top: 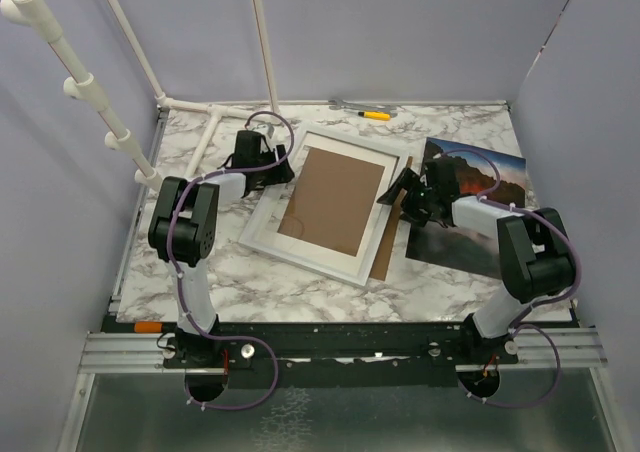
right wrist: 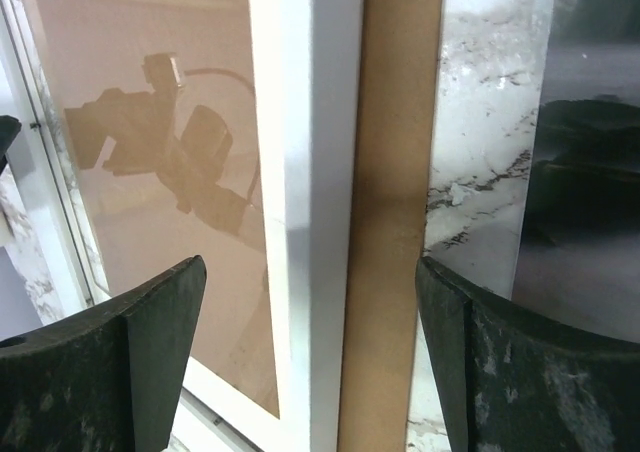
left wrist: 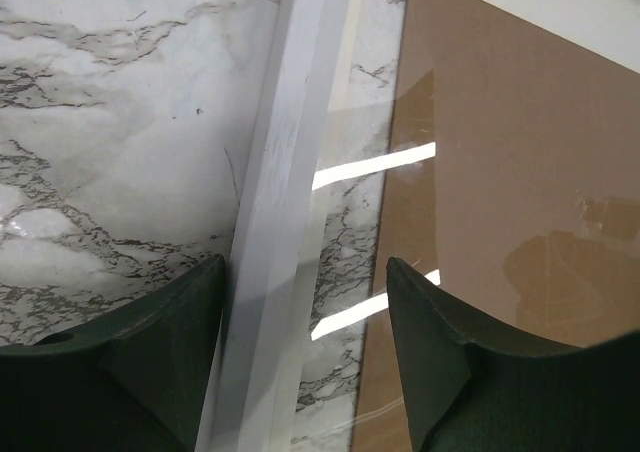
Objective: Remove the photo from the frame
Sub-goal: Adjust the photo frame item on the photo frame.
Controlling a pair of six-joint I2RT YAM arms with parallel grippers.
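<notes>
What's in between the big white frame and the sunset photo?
In the right wrist view, a strip of brown backing board pokes out beside the frame, then comes a band of bare marble table, then the photo.

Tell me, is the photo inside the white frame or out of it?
Out. The photo lies flat on the table, right of the frame, and the frame's opening shows brown board, not the photo.

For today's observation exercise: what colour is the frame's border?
White; the frame shows best in the top external view.
</notes>
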